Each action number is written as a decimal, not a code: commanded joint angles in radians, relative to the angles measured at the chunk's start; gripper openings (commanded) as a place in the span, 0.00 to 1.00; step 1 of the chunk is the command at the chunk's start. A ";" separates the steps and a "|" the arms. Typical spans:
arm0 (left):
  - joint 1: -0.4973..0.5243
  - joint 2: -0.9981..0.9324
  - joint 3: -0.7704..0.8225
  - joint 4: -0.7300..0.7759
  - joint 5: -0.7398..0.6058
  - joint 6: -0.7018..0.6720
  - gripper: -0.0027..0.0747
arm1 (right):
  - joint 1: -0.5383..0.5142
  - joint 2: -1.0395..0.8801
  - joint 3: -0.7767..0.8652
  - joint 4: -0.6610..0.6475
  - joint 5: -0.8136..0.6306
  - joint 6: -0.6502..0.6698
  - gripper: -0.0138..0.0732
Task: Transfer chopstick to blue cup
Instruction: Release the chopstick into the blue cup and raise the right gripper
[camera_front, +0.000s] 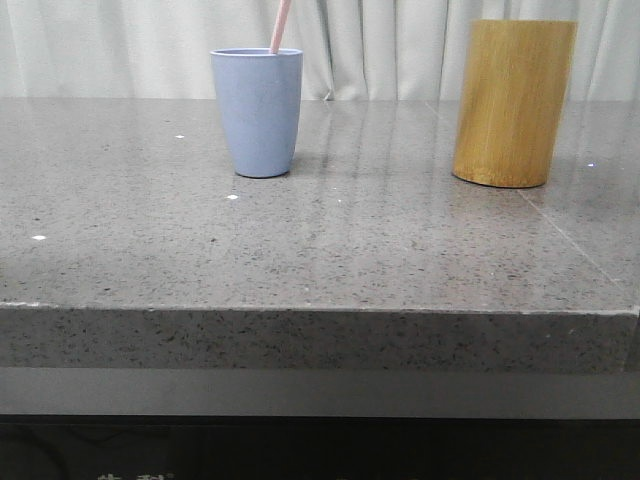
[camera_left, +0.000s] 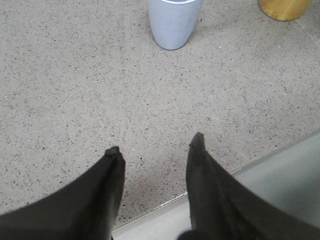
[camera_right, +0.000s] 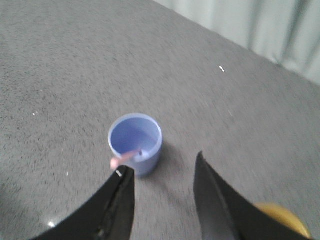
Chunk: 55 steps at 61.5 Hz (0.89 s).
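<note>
The blue cup (camera_front: 257, 110) stands on the grey stone table, left of centre. A pale pink chopstick (camera_front: 280, 26) leans out of its mouth and runs off the top of the front view. The right wrist view looks down into the cup (camera_right: 135, 141) with the chopstick (camera_right: 125, 157) resting inside against the rim. My right gripper (camera_right: 162, 169) is open and empty, above and beside the cup. My left gripper (camera_left: 156, 142) is open and empty, low over the table's front edge, well short of the cup (camera_left: 173, 22).
A taller yellow-brown bamboo cylinder (camera_front: 513, 102) stands at the right of the table; it also shows in the left wrist view (camera_left: 283, 8) and the right wrist view (camera_right: 280, 217). Pale curtains hang behind. The table's front edge (camera_front: 320, 308) is near.
</note>
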<state>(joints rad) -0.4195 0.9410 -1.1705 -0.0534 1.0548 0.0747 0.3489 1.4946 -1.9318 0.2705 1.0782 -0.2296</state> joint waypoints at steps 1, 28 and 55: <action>-0.009 -0.005 -0.027 -0.006 -0.060 -0.010 0.43 | -0.048 -0.118 0.032 -0.018 -0.002 0.043 0.53; -0.009 -0.005 -0.027 -0.006 -0.060 -0.010 0.43 | -0.172 -0.560 0.680 -0.019 -0.215 0.049 0.53; -0.009 -0.005 -0.027 -0.006 -0.062 -0.010 0.42 | -0.172 -0.776 0.930 -0.020 -0.294 0.043 0.51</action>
<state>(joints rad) -0.4195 0.9410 -1.1705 -0.0534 1.0548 0.0747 0.1820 0.7303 -0.9867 0.2444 0.8630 -0.1797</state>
